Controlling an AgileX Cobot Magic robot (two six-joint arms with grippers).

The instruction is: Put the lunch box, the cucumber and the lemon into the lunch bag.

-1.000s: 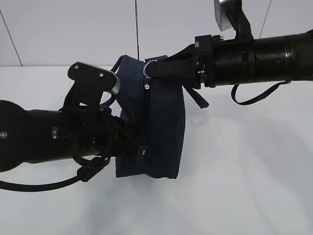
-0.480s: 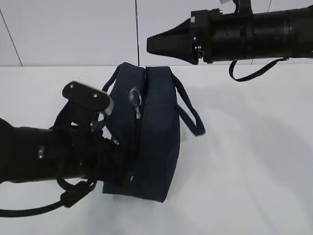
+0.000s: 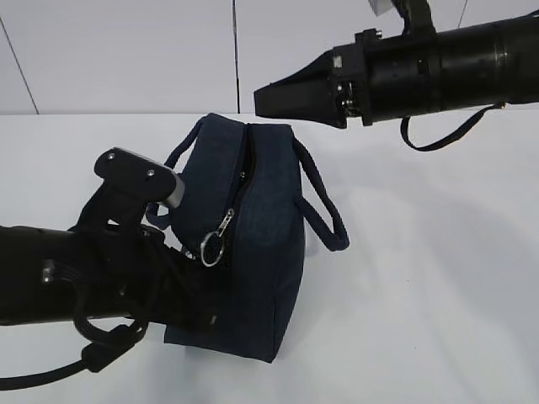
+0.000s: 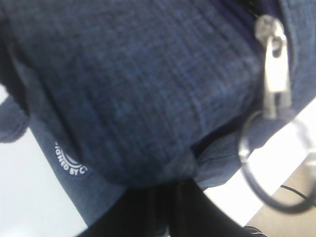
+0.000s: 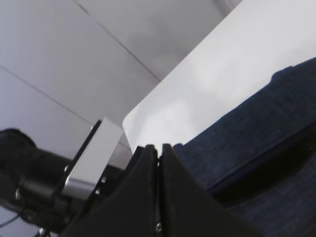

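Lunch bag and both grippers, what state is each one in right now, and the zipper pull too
lunch bag: on the table, tilted, zipper partly open at top.
ring pull: hanging loose, ungripped.
left gripper: against the bag's lower side; jaws hidden.
right gripper: shut, empty, above the bag.

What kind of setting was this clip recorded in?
Most likely a lab or test bench, not a home: a bare white tabletop, plain pale panelled walls behind it, and two black robot arms working on a boxy dark navy fabric lunch bag. No furniture or kitchen fittings show.
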